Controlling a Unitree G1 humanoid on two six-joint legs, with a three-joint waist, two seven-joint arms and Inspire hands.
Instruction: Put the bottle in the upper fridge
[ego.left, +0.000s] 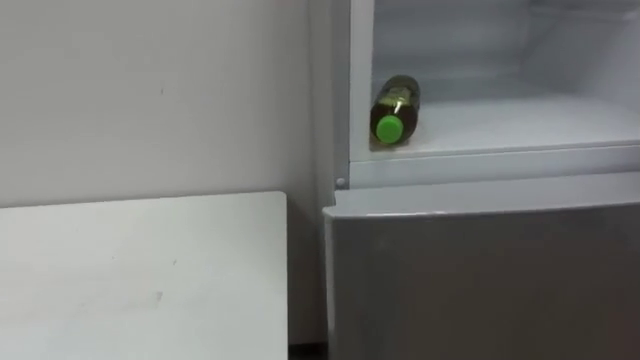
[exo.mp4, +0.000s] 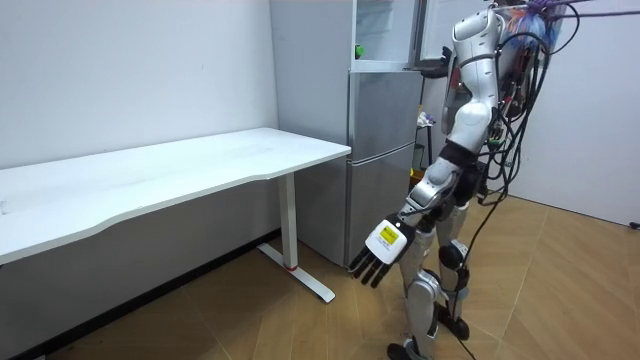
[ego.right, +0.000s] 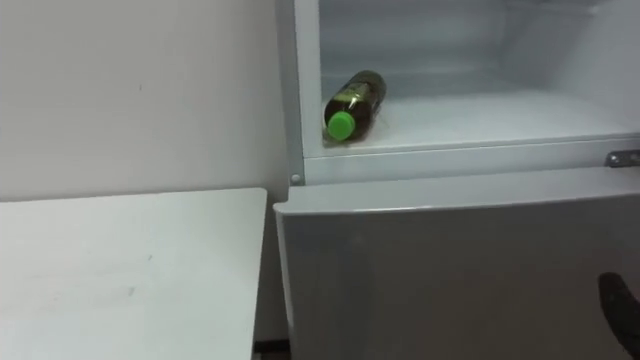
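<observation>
A dark bottle (ego.left: 395, 108) with a green cap lies on its side on the white shelf of the upper fridge compartment (ego.left: 520, 125), at its left front corner, cap towards me. In the room view its green cap (exo.mp4: 358, 50) shows at the compartment's edge. Nothing touches it. I stand in front of the fridge. My left hand (exo.mp4: 378, 255) hangs low beside my leg, fingers straight and holding nothing. My right hand (exo.mp4: 432, 68) is raised at chest height by the fridge; a dark edge of it (ego.right: 618, 305) shows at the lower right.
The upper fridge door (exo.mp4: 412, 30) stands open. The grey lower fridge door (ego.left: 480, 280) is closed. A white table (ego.left: 140, 270) stands left of the fridge against the wall, with a narrow gap between them.
</observation>
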